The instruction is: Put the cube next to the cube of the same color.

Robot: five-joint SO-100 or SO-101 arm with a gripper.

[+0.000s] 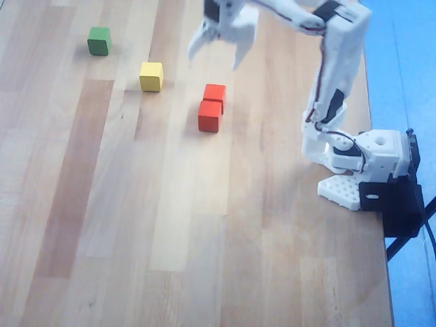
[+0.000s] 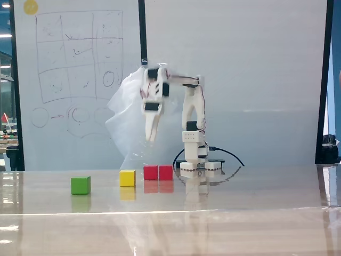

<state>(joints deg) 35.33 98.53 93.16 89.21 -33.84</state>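
Two small red cubes sit touching each other on the wooden table: one [image 1: 210, 116] nearer the front and the other [image 1: 214, 92] just behind it. In the fixed view they stand side by side, one [image 2: 151, 172] left and the other [image 2: 165, 172] right. My white gripper [image 1: 216, 53] hangs above the table behind the red cubes, open and empty. In the fixed view the gripper [image 2: 151, 134] points down, well above the cubes.
A yellow cube [image 1: 151, 76] lies left of the red pair and a green cube [image 1: 99, 41] lies further left. The arm's base [image 1: 361, 163] is clamped at the table's right edge. A whiteboard [image 2: 74, 80] stands behind the table.
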